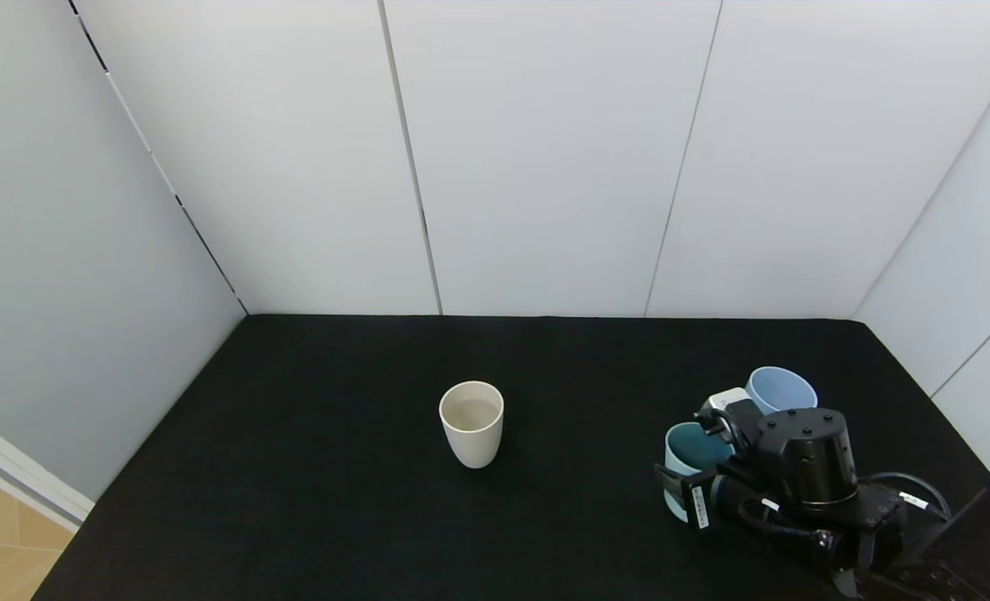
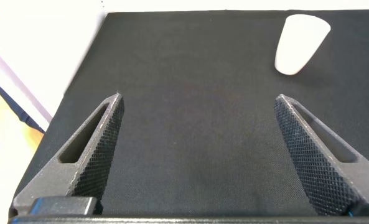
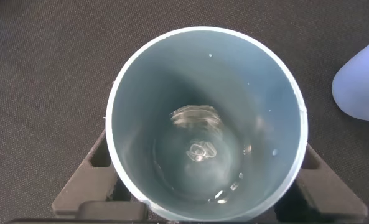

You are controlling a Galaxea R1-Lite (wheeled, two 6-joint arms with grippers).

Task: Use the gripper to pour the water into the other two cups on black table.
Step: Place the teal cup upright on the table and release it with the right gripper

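Note:
My right gripper [image 1: 695,455] is opening around the teal cup [image 1: 689,446] at the right of the black table [image 1: 295,467]; the cup stands upright. In the right wrist view its fingers [image 3: 88,186] are on both sides of the cup [image 3: 172,81], and a little water [image 3: 200,149] glints at the bottom. The light blue cup [image 1: 783,388] stands just behind the teal one, close beside it [image 3: 361,87]. The cream cup [image 1: 472,421] stands alone mid-table. My left gripper [image 2: 200,106] hangs open over bare cloth, with the cream cup [image 2: 301,43] farther off.
White wall panels [image 1: 545,167] close the table at the back and on both sides. The right wall runs near the blue cup. Black cloth stretches between the cream cup and the teal cup.

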